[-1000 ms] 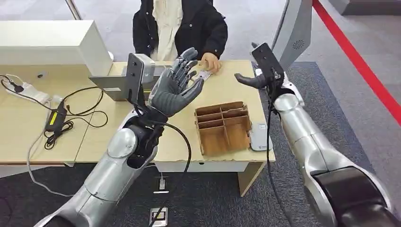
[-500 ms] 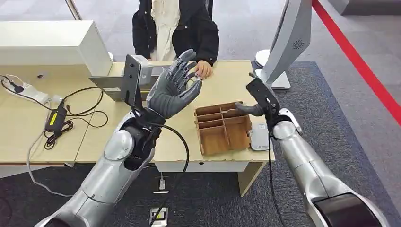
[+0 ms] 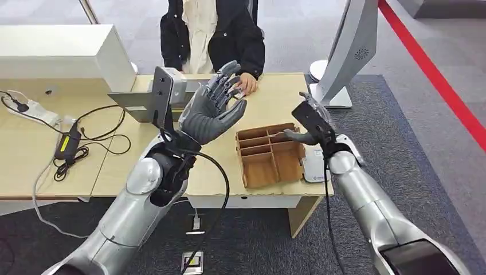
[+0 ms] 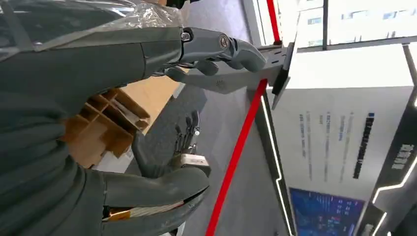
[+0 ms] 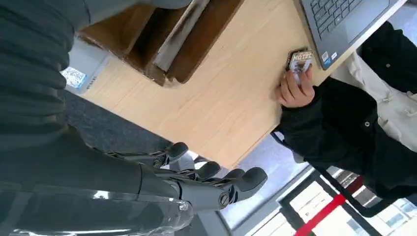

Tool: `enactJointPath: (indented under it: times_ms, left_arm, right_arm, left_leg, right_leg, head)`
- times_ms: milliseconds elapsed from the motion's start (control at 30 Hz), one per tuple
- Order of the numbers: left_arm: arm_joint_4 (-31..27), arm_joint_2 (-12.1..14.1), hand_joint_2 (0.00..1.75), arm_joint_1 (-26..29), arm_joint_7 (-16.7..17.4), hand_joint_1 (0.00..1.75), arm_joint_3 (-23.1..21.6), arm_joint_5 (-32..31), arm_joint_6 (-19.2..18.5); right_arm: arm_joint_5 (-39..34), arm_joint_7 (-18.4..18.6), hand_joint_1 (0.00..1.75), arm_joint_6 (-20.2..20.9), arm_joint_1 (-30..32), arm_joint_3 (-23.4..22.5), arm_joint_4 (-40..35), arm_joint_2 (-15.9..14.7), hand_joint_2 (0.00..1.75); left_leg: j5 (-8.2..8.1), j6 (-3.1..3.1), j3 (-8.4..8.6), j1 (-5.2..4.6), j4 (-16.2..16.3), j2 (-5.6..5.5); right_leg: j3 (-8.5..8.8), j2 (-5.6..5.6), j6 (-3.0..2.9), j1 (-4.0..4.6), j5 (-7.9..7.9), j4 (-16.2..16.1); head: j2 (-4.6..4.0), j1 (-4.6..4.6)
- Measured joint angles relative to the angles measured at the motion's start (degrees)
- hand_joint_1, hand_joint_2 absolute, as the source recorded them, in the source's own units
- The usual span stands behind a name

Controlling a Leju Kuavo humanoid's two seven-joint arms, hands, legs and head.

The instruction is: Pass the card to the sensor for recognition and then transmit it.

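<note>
brown slotted wooden tray (image 3: pixel 270 154) lies beside the empty right hand (image 3: pixel 302 130).

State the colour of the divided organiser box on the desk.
Brown, like cardboard or thin wood; the organiser box shows best in the head view.

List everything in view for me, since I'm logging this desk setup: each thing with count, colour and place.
card: one, dark with pale print, under the person's hand on the table's far edge
sensor: one, pale grey pad, beside the wooden tray at the table's near right edge
wooden tray: one, brown, with compartments, on the table near right
laptop: one, grey, beside the card
table: one, light wood
white box: one, far left of the table
power adapter: one, black with cables, left of the table
kiosk: one, grey-white, far right
person: one, black jacket, behind the table
left robot hand: grey, raised, fingers apart, holding nothing
right robot hand: grey, near the tray, holding nothing
</note>
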Motion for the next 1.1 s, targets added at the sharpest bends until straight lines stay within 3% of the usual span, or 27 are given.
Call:
enactJointPath:
  times_ms: [300, 533, 1100]
  left_arm:
    - [0.0, 0.0, 1.75, 0.2, -0.3, 0.00, 0.0, 0.2, -0.5]
    - [0.2, -0.2, 1.75, 0.1, -1.9, 0.00, 0.0, 0.3, -0.8]
    - [1.7, -0.7, 1.75, 0.1, -3.8, 0.00, 0.0, 0.8, -0.8]
  right_arm:
    - [6.8, -1.8, 0.00, -2.1, 0.0, 1.9, -0.8, -0.4, 1.75]
    - [16.7, -5.0, 0.00, -8.9, -0.2, 3.7, 0.6, -0.5, 1.75]
    - [19.1, -6.5, 0.00, -9.3, -1.2, 6.1, 6.0, -0.2, 1.75]
  left_leg:
    - [0.00, 0.00, 0.00, 0.00, 0.0, 0.00]
    - [0.00, 0.00, 0.00, 0.00, 0.0, 0.00]
    - [0.00, 0.00, -0.01, 0.00, 0.0, 0.00]
  right_leg:
    - [0.00, 0.00, 0.00, 0.00, 0.00, 0.0]
    - [0.00, 0.00, 0.00, 0.00, 0.00, 0.0]
    - [0.00, 0.00, 0.00, 0.00, 0.00, 0.0]
  head:
    - [0.00, 0.00]
    - [0.00, 0.00]
    - [0.00, 0.00]
